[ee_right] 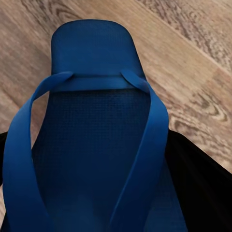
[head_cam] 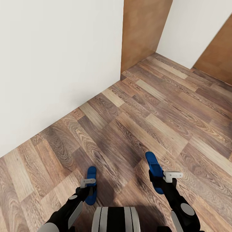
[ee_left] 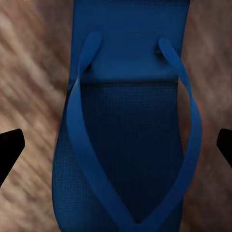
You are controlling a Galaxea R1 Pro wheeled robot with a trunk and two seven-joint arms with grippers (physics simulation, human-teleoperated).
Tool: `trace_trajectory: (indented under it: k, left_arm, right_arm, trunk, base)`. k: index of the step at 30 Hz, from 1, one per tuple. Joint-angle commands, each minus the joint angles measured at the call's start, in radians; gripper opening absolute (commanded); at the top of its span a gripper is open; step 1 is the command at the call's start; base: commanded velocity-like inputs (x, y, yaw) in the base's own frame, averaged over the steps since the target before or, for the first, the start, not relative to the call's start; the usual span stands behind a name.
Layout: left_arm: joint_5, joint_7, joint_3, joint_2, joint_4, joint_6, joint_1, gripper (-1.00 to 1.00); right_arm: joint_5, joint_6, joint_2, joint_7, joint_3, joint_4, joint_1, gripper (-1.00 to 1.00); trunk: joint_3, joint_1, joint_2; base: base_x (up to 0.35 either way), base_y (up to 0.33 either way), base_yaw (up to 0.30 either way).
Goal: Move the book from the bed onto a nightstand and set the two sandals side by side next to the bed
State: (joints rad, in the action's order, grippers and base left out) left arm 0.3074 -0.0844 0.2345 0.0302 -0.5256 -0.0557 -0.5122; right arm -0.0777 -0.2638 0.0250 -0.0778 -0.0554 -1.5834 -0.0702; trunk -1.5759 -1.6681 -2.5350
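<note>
Head view: the right gripper grips a blue sandal [head_cam: 91, 175] [head_cam: 153, 166], the left is open around another.

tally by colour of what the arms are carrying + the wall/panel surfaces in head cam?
Blue sandals: 1, in the right gripper (sandal).
White walls: 2 ().
Brown wood panels: 2 ().
Total: 5.
</note>
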Motion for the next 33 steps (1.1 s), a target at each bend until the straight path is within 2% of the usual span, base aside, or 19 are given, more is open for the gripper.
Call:
trace_trajectory:
  k: [1, 17, 21, 33]
  left_arm:
    - [0.010, -0.009, 0.008, -0.001, -0.002, -0.004, 0.000, 1.00]
    - [0.010, -0.008, 0.008, 0.001, -0.017, -0.004, 0.000, 1.00]
    - [0.010, -0.008, 0.008, 0.001, -0.017, -0.004, 0.000, 1.00]
    - [0.010, -0.008, 0.008, -0.002, -0.023, -0.004, 0.000, 1.00]
  right_arm:
    - [-0.008, -0.005, 0.001, -0.009, -0.003, -0.001, 0.000, -1.00]
    - [-0.008, -0.005, 0.001, -0.009, -0.002, -0.001, 0.000, -1.00]
    - [-0.008, -0.005, 0.001, -0.009, -0.002, -0.001, 0.000, -1.00]
    - [-0.008, -0.005, 0.001, -0.009, -0.003, -0.001, 0.000, -1.00]
  trunk:
    - [-0.001, 0.000, 0.000]
    - [-0.001, 0.000, 0.000]
    - [-0.016, -0.002, -0.001]
    - [-0.016, -0.002, -0.001]
  base:
    - [0.000, 0.000, 0.000]
    - [0.000, 0.000, 0.000]
    - [0.000, 0.000, 0.000]
    - [0.000, 0.000, 0.000]
